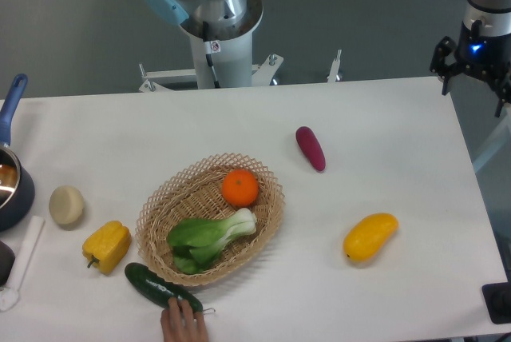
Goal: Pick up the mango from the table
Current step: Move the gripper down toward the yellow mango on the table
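Wicker basket (267, 218) w/ orange (239, 187) & bok choy (209, 236).

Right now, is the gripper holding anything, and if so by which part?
Nothing is held. The gripper hangs at the table's far right corner, with nothing between its fingers. The mango lies untouched on the table, well apart from it.

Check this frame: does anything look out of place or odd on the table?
Yes: a person's hand reaches in at the bottom edge, touching the cucumber beside the basket. The mango lies untouched; the robot's hand hangs far off, top right.
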{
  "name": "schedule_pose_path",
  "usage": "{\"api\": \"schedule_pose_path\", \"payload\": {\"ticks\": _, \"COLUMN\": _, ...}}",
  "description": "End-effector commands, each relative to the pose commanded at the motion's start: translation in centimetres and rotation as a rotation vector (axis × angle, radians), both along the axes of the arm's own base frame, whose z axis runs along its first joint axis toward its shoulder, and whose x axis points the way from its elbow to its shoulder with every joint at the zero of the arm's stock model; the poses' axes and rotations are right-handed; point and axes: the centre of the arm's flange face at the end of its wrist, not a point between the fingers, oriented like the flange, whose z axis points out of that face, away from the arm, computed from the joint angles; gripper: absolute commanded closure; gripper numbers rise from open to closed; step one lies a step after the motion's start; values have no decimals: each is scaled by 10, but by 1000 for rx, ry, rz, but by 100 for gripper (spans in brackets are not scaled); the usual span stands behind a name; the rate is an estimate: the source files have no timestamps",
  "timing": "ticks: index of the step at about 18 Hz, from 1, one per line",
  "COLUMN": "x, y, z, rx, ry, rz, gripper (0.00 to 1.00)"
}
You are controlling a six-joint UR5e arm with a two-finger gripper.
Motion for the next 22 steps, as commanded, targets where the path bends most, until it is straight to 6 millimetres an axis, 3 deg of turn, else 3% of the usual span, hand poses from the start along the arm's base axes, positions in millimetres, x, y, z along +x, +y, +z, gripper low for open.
{"api": "schedule_pose_path", "payload": {"ticks": 5, "x": -1, "y": 10, "z": 1, "rx": -1, "ry": 9, "rz": -13, "gripper": 0}}
{"api": "schedule_pose_path", "payload": {"ticks": 8, "x": 2, "y": 34, "z": -7, "rx": 17, "ry": 60, "rz": -42, "gripper": 0}}
{"api": "schedule_pose_path", "payload": {"ticks": 12, "x": 2, "y": 55, "z": -28, "rx": 157, "ry": 8, "rz": 53, "gripper": 0}}
{"api": "schedule_pose_path", "payload": {"ticks": 16, "x": 5, "y": 75, "z": -41, "rx": 162, "ry": 1, "rz": 45, "gripper": 0}}
{"api": "schedule_pose_path", "payload": {"ticks": 22, "x": 12, "y": 96, "z": -83, "rx": 164, "ry": -13, "rz": 16, "gripper": 0}}
